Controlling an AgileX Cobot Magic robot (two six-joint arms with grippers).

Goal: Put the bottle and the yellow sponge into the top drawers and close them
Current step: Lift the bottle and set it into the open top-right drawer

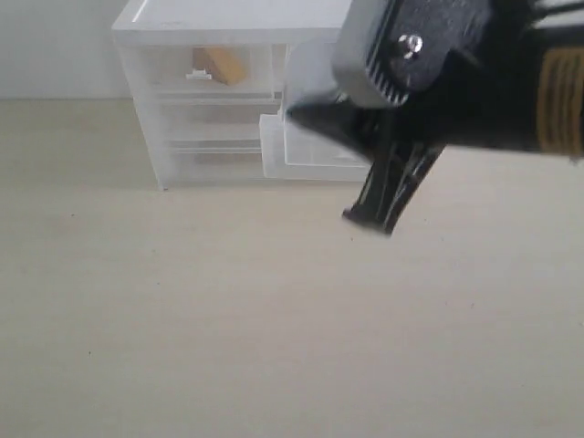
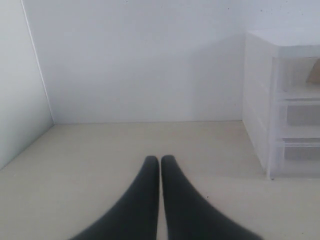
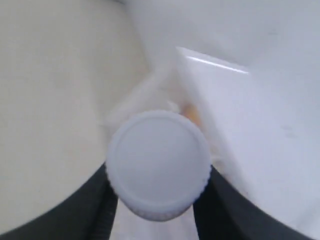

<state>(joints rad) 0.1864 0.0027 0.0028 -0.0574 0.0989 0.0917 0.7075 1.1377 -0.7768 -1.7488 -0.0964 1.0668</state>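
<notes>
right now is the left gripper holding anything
No, the left gripper is shut, its jaws touching tip to tip with nothing between them.

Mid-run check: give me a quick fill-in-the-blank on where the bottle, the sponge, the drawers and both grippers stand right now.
1. The right gripper is shut on the ____.
2. In the exterior view, the yellow sponge lies in the top drawer on the ____ side of the chest.
3. The left gripper holds nothing, and its fingers are ____.
4. The right-hand drawer stands ____.

Missing words: bottle; left; shut; open.
</notes>
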